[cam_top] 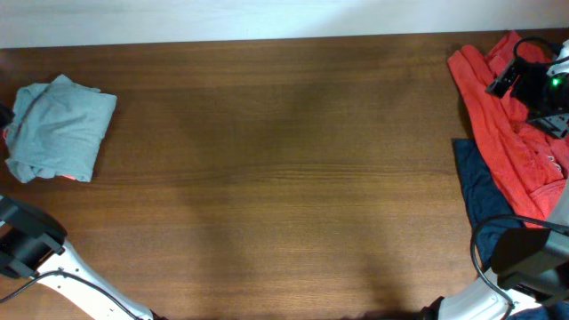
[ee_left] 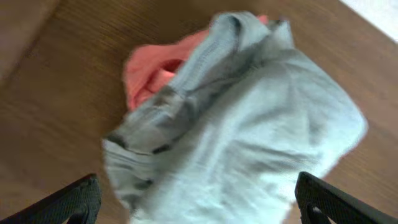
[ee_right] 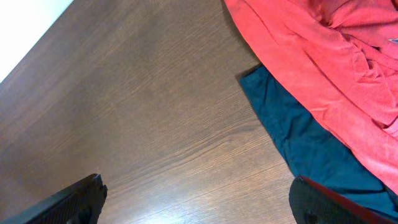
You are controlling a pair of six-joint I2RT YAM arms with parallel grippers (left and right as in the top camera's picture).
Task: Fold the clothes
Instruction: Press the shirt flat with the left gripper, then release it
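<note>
wooden table (cam_top: 284, 178) bears a folded pale blue-green t-shirt (cam_top: 60, 129) far left; left gripper (ee_left: 199, 205) gapes above it, seemingly clear through the blur; right gripper (ee_right: 202, 202) gapes empty.

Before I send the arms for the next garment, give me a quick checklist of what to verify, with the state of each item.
1. Left tool open, holding nothing: ok.
2. Right tool open, holding nothing: ok.
3. Pale blue-green T-shirt folded, at the left: ok.
4. Salmon-pink garment under it folded: cannot tell, mostly covered.
5. Orange-red garment folded: not ok, crumpled at the right.
6. Navy garment free to pick: not ok, partly under the orange-red one.
</note>
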